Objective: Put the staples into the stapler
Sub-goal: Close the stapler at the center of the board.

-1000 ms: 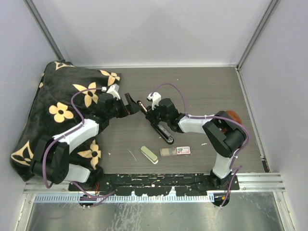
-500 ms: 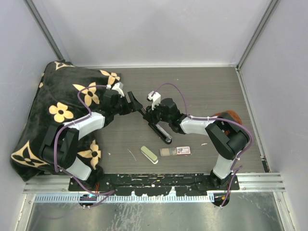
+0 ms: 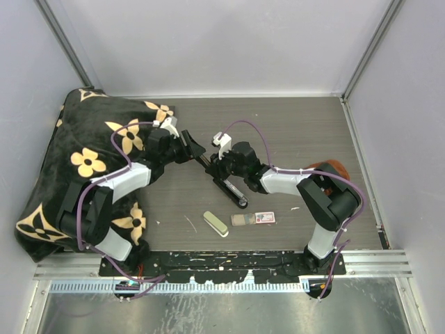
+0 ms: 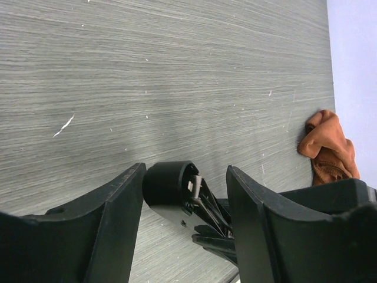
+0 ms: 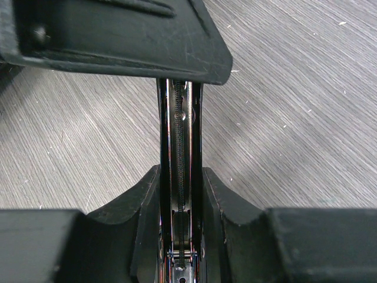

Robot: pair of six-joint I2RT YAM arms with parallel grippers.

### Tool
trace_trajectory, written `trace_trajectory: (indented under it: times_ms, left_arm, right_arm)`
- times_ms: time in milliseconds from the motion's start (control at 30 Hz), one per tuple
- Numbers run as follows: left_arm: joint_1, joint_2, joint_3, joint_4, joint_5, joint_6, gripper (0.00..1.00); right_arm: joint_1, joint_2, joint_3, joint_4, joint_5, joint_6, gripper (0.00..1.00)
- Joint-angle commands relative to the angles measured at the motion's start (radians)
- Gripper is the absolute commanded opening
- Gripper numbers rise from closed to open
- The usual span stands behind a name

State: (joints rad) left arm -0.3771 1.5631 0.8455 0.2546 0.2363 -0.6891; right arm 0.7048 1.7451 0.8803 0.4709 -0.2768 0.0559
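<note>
The black stapler (image 3: pixel 236 191) lies mid-table, hinged open, its lid raised toward the left. My right gripper (image 3: pixel 219 172) is shut on its magazine rail (image 5: pixel 179 118), whose spring shows between the fingers of that gripper (image 5: pixel 180 174). My left gripper (image 3: pixel 195 149) straddles the rounded end of the lid (image 4: pixel 168 188). In the left wrist view that gripper (image 4: pixel 185 171) is open: the lid touches the left finger, with a gap to the right one. The staples (image 3: pixel 241 220), a small grey strip, lie near the front edge beside a red-and-white box (image 3: pixel 264 217).
A cream-green oblong (image 3: pixel 215 223) lies left of the staples. A black cloth with cream flowers (image 3: pixel 90 160) covers the table's left side. An orange-brown rag (image 3: pixel 337 167) sits at the right wall, also seen from the left wrist as a rag (image 4: pixel 330 147).
My left gripper has moved right to the stapler's raised lid and its jaws have narrowed around it. The right gripper keeps its hold and has barely shifted.
</note>
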Motion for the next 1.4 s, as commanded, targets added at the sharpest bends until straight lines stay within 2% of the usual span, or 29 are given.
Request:
trace_trajectory:
  times_ms: [0,267,567,633,700,800,867,1000,1133,1367]
  left_arm:
    - [0.006,-0.079,-0.013,0.077,0.011,0.002,0.56]
    - [0.016,-0.116,-0.041,0.082,0.017,-0.017,0.49]
    - [0.018,-0.107,-0.047,0.113,0.056,-0.004,0.20]
    - [0.018,-0.106,-0.046,0.113,0.062,0.026,0.15]
    - [0.016,-0.103,-0.045,0.112,0.074,0.057,0.11]
    - [0.003,-0.099,-0.036,0.094,0.072,0.114,0.07]
    - [-0.017,-0.099,-0.021,0.060,0.046,0.165,0.04]
    - [-0.067,-0.104,0.001,-0.002,-0.024,0.259,0.03]
    - [-0.111,-0.117,0.003,-0.021,-0.092,0.320,0.02]
    - [-0.178,-0.163,-0.024,-0.022,-0.184,0.411,0.02]
  right_arm:
    - [0.001,-0.041,0.023,0.114,-0.028,0.007,0.01]
    - [0.002,-0.040,0.028,0.107,-0.039,0.007,0.01]
    - [0.001,-0.027,0.054,0.075,-0.035,0.005,0.01]
    - [0.001,-0.021,0.072,0.043,-0.021,0.008,0.08]
    - [0.001,-0.021,0.086,0.022,-0.014,0.011,0.23]
    - [0.001,-0.029,0.085,0.018,-0.012,0.016,0.39]
    - [0.001,-0.034,0.085,0.011,-0.013,0.019,0.45]
    - [0.001,-0.047,0.088,-0.029,-0.015,0.022,0.51]
    - [0.001,-0.094,0.055,-0.063,0.005,0.032,0.52]
    - [0.001,-0.273,-0.100,-0.158,0.160,0.094,0.54]
